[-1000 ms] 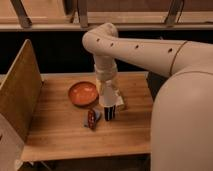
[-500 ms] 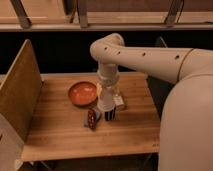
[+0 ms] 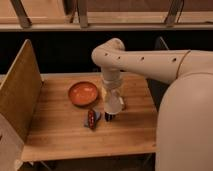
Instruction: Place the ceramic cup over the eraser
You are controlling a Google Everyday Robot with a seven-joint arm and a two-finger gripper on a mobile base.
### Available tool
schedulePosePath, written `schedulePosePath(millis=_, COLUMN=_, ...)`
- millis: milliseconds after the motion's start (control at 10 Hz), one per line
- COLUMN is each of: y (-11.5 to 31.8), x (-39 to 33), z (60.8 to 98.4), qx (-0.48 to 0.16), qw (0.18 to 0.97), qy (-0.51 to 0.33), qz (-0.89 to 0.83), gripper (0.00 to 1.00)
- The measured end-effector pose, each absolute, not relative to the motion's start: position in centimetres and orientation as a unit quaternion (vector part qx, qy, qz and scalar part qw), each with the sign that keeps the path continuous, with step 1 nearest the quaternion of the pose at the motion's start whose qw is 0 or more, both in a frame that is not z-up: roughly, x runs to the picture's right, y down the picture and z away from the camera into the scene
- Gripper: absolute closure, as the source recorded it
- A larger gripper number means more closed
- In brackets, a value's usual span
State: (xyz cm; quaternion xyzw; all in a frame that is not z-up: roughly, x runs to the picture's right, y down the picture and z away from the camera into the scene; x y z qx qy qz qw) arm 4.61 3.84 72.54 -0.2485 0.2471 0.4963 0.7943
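Gripper (image 3: pixel 112 106): closed on the ceramic cup (image 3: pixel 113 104).
Progress: cup directly above the eraser (image 3: pixel 109 117); release remains.

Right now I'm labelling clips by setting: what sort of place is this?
Probably a lab or office test station: a wooden table with an upright side board, window rails behind. The gripper hangs over a dark block, beside an orange bowl.

Wooden table (image 3: pixel 65 135), upright wooden side panel (image 3: pixel 20 95), dark wall behind
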Motion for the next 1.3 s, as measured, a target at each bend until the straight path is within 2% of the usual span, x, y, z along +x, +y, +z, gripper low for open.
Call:
schedulePosePath(millis=300, y=3.4, x=3.5, z=73.9, qx=-0.224, qw=0.801, qy=0.253, qz=0.494, gripper=1.00)
schedulePosePath(millis=800, y=6.0, x=0.6, z=74.5, qx=-0.252, qw=0.797, qy=0.236, qz=0.496, gripper=1.00)
schedulePosePath(millis=1300, y=5.8, x=0.5, z=74.6, qx=-0.254, qw=0.800, qy=0.229, qz=0.494, gripper=1.00)
